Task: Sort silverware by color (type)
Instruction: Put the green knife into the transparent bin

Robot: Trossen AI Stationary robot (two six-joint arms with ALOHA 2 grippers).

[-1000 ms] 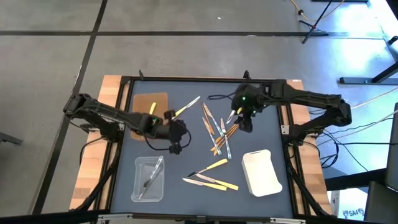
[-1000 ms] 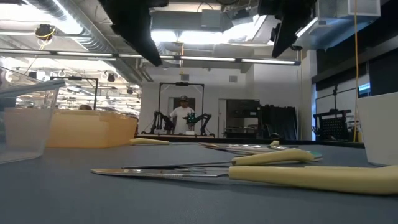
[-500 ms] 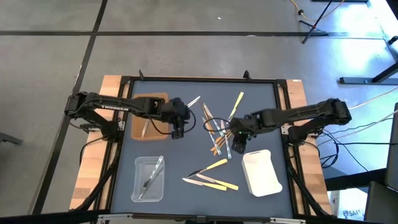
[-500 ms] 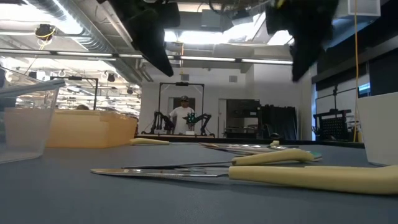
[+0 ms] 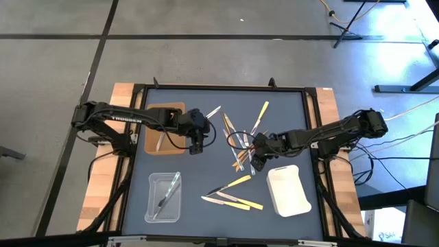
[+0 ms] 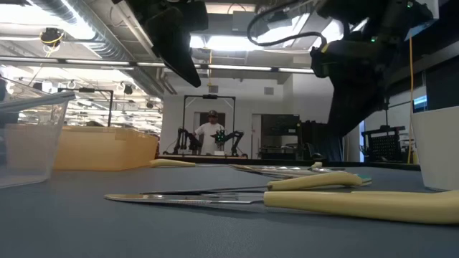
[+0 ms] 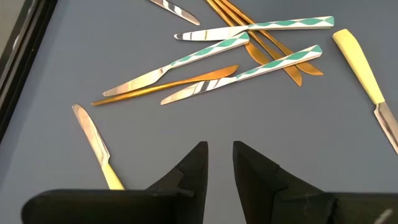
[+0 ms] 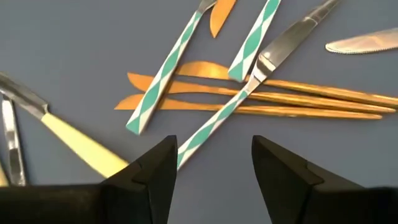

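Low view: right hand (image 6: 356,79) is in plain view, fingers pointing down.

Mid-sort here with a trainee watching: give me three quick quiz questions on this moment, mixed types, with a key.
1. True or false: the right gripper is shut on a knife.
2. Which tray is bare of cutlery? A) brown tray B) clear tray C) white tray
3. Fill in: the left gripper hangs beside the ___ tray.

Key: 1 false, its fingers are open over the central pile of knives; 2 C; 3 brown.
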